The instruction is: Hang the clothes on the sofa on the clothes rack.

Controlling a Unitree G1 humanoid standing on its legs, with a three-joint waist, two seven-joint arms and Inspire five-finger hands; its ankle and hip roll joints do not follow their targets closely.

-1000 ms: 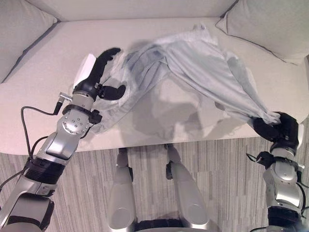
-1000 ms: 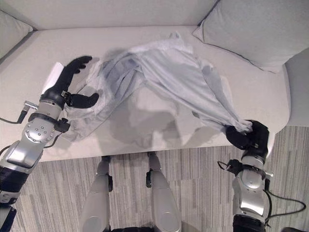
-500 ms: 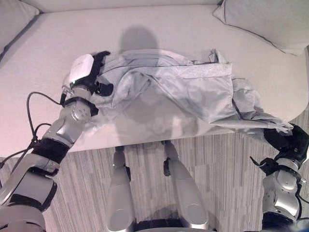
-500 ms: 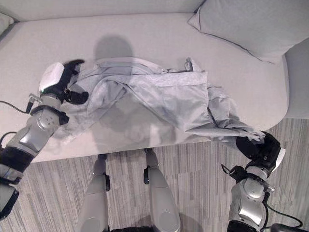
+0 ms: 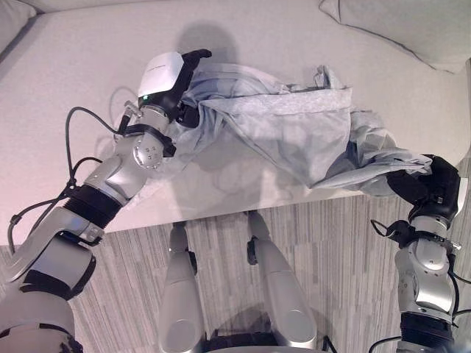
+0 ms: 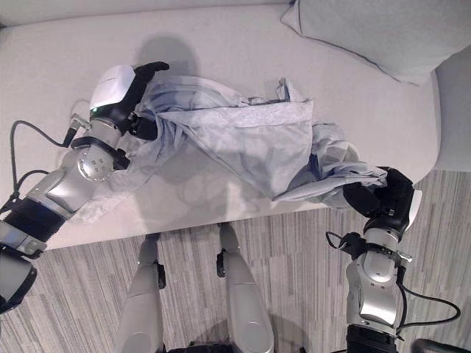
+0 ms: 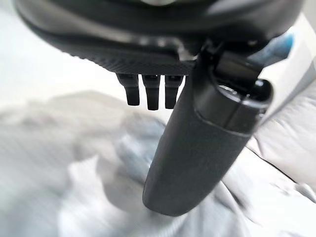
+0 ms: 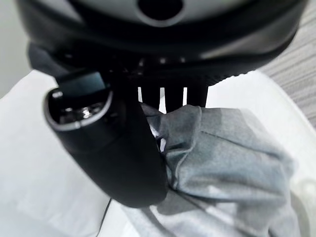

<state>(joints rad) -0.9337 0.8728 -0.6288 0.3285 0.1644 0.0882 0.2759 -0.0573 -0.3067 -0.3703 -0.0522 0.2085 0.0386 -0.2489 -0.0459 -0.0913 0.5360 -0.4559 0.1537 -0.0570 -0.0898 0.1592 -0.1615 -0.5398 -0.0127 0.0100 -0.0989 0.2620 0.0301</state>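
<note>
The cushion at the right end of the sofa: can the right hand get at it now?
Probably not. The right hand is shut on the shirt at the sofa's front edge, and the cushion lies beyond it at the back.

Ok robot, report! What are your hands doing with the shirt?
Right hand shut on shirt. Left hand at its other end, grip unclear. Shirt stretched over sofa. Nothing blocking.

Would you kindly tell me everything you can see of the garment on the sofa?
The garment is a pale grey-blue piece of thin, crumpled cloth with a visible hem band. It lies bunched and stretched across the front of the sofa seat. The left hand has its fingers in one end; the right hand clutches the other end past the seat's front edge.
</note>
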